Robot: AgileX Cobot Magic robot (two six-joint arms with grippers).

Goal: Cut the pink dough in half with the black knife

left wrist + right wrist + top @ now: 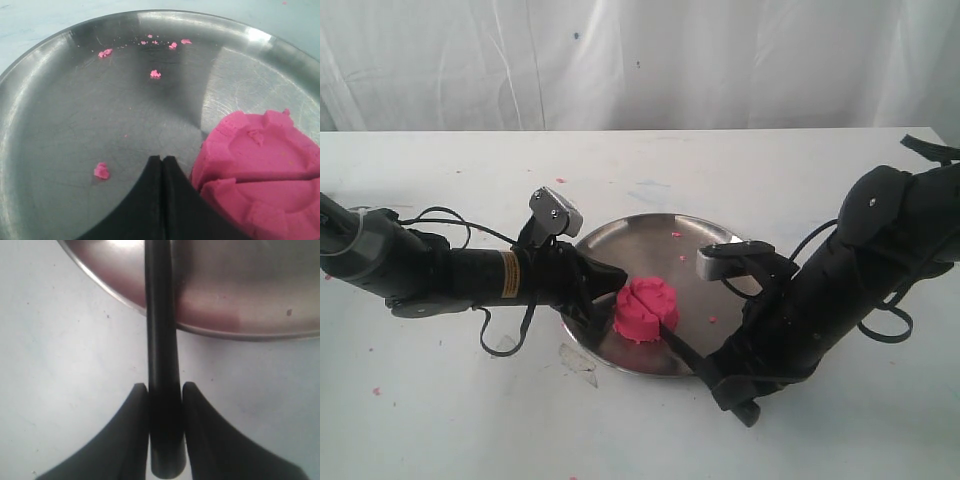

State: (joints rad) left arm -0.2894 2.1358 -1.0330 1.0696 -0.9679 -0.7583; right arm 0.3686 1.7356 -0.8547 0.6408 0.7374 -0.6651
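White table (450,420), pink dough (646,305) sat on steel plate (650,240), groove (270,176) across it shown best by left wrist view, left gripper (163,159) pinched shut alongside, black knife (161,340) clamped in right gripper (165,387)

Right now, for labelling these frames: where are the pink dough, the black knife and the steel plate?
pink dough (647,303): exterior view, top of the cake.
black knife (161,330): right wrist view, on its handle.
steel plate (640,242): exterior view, bare inner surface.
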